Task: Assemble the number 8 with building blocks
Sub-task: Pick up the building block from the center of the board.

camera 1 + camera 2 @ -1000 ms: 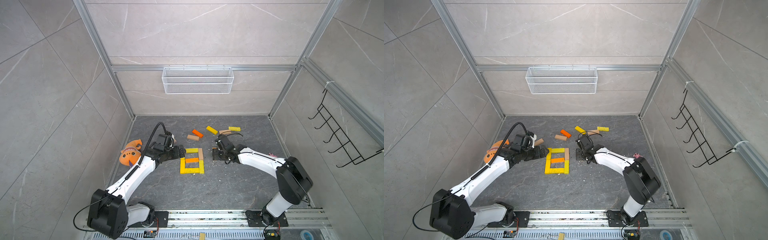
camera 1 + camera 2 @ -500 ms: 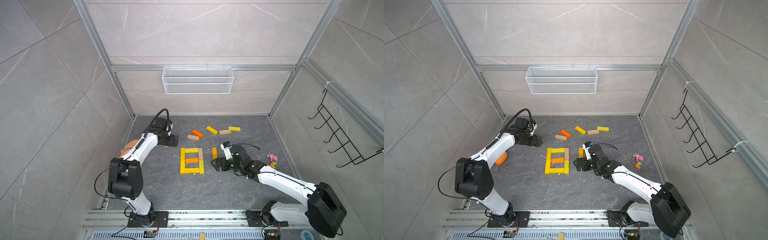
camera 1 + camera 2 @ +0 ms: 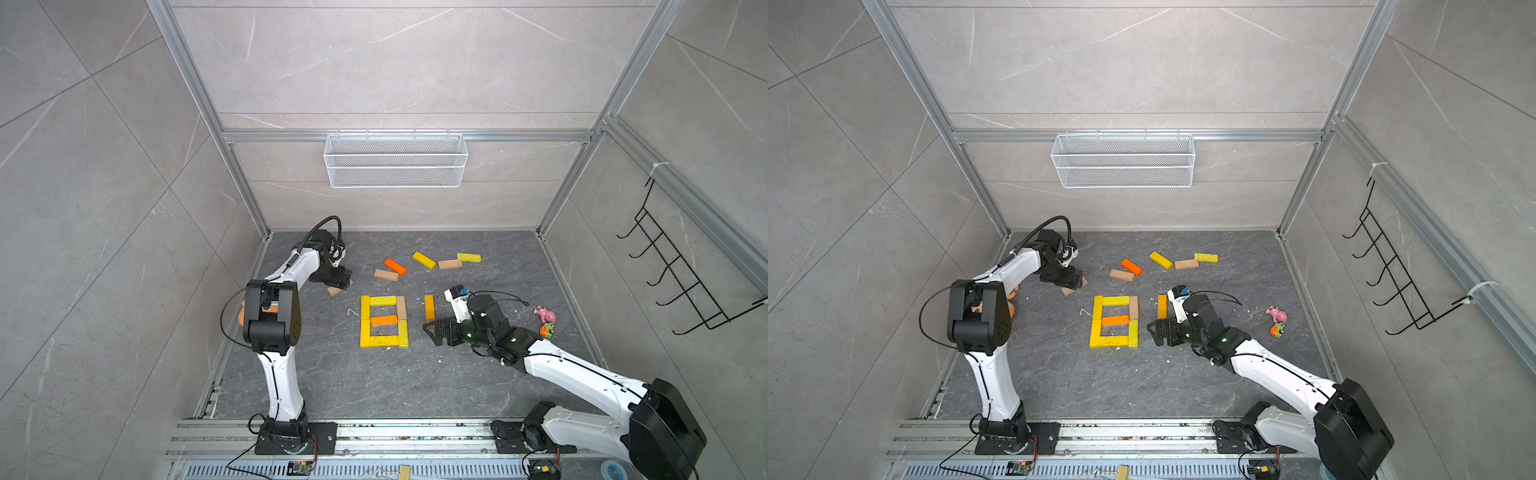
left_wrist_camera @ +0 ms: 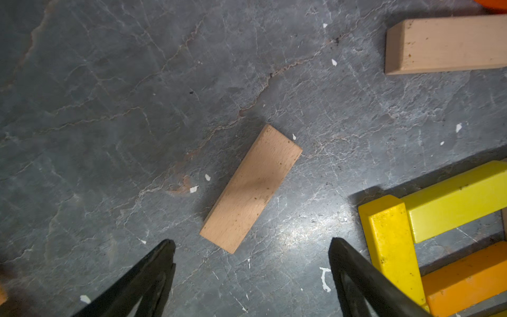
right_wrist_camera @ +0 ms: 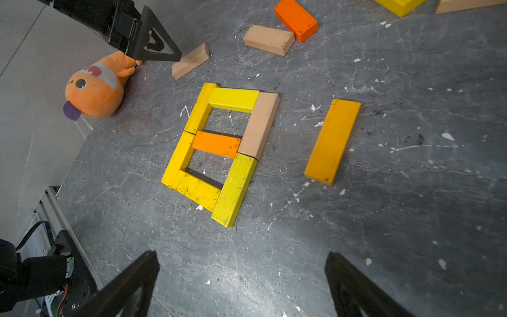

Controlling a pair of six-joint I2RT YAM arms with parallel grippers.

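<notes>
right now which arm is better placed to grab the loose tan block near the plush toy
Left. The left claw, open, points straight at the tan block, close by; the right claw is across the built eight from it.

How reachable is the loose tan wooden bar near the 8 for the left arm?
Probably yes: the left gripper hangs open right by the tan wooden bar, which lies flat with bare floor around it; the nearest yellow bar sits clear.
</notes>
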